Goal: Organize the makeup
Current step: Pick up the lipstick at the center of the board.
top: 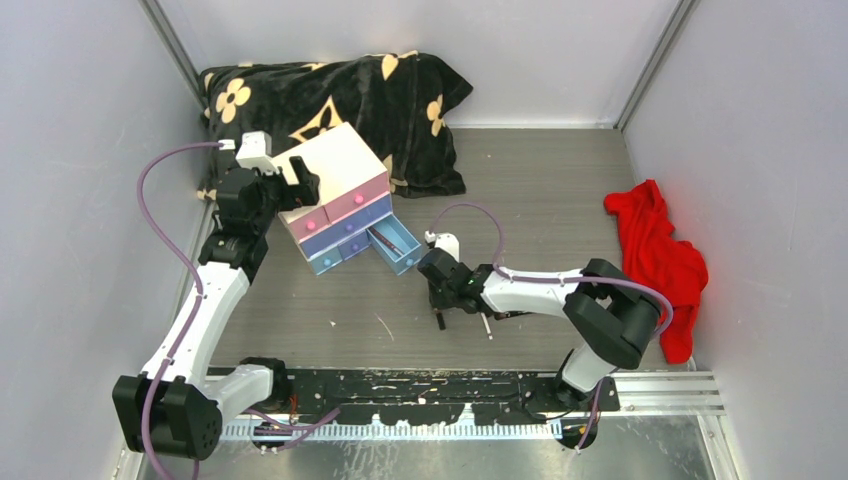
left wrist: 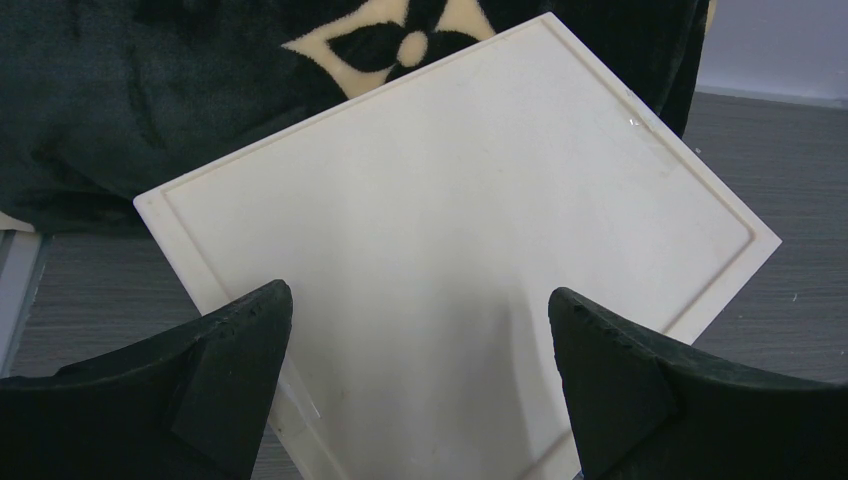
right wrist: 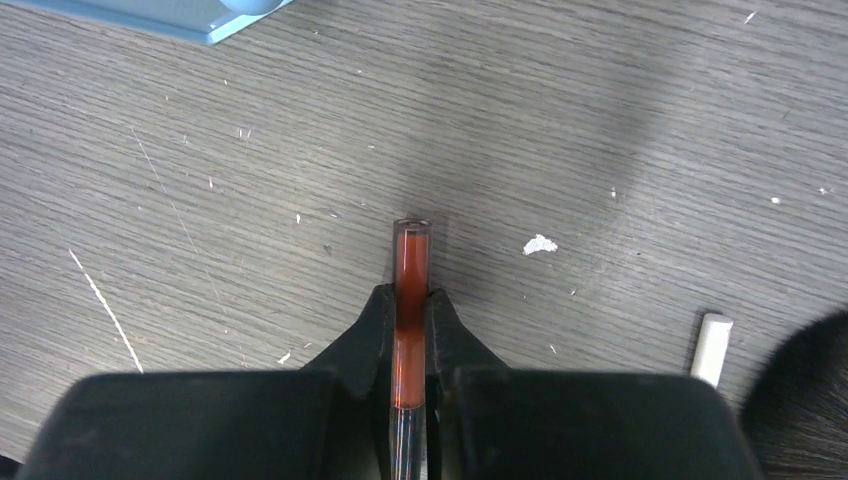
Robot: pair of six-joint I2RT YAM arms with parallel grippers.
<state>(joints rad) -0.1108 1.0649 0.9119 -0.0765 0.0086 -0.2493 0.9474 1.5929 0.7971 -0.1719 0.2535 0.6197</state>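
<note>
Right fingers (right wrist: 362, 340) pinched tight on slim red tube (right wrist: 411, 260), left fingers (left wrist: 225, 360) spread wide over white chest (left wrist: 450, 220) top

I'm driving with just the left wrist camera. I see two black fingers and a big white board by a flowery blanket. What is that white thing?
Observer: It's the top of a small white chest with pink, purple and blue drawers.
Operator: Ooh! Is any drawer open?
Observer: Yes, the bottom blue drawer is pulled out, with a slim dark item lying inside.
Operator: What's my other arm doing?
Observer: The right gripper is shut on a slim red tube, just in front of that open drawer.
</note>
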